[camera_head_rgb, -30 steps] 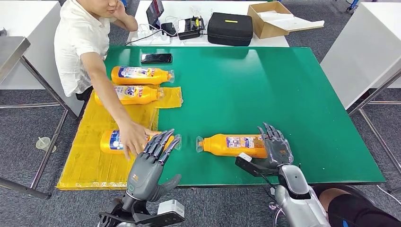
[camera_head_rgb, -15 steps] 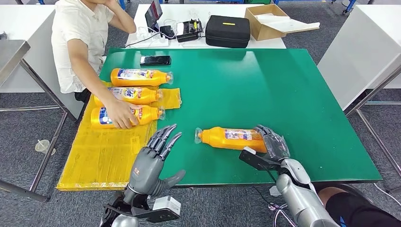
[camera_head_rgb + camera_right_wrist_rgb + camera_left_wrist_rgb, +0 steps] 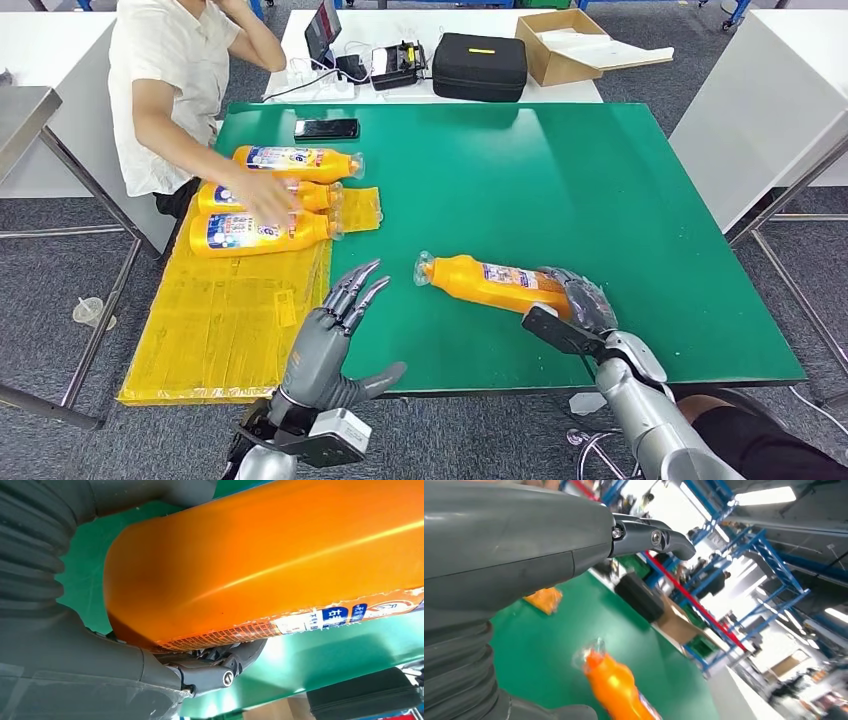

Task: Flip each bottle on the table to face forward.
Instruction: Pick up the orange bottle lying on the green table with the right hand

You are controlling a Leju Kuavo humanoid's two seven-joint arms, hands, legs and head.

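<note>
An orange bottle (image 3: 490, 284) lies on its side on the green table (image 3: 560, 190), cap toward the left. My right hand (image 3: 585, 305) grips its base end, and the right wrist view has the orange bottle (image 3: 260, 565) pressed against the fingers (image 3: 220, 667). My left hand (image 3: 335, 325) hovers open at the table's near edge, left of the cap, fingers spread and holding nothing. The same bottle (image 3: 616, 687) appears in the left wrist view beyond that hand. Three more orange bottles (image 3: 262, 232) lie at the far left.
A person (image 3: 170, 90) sits at the table's left side, with a hand (image 3: 262, 200) over the three bottles. A yellow mat (image 3: 220, 320) covers the left part. A phone (image 3: 326, 128) lies at the back edge. A black case (image 3: 480, 66) and a cardboard box (image 3: 560, 40) stand behind.
My right hand closed on the bottle's base and turned it slightly. The person slid the third bottle up beside the other two. My left hand stayed raised and open.
</note>
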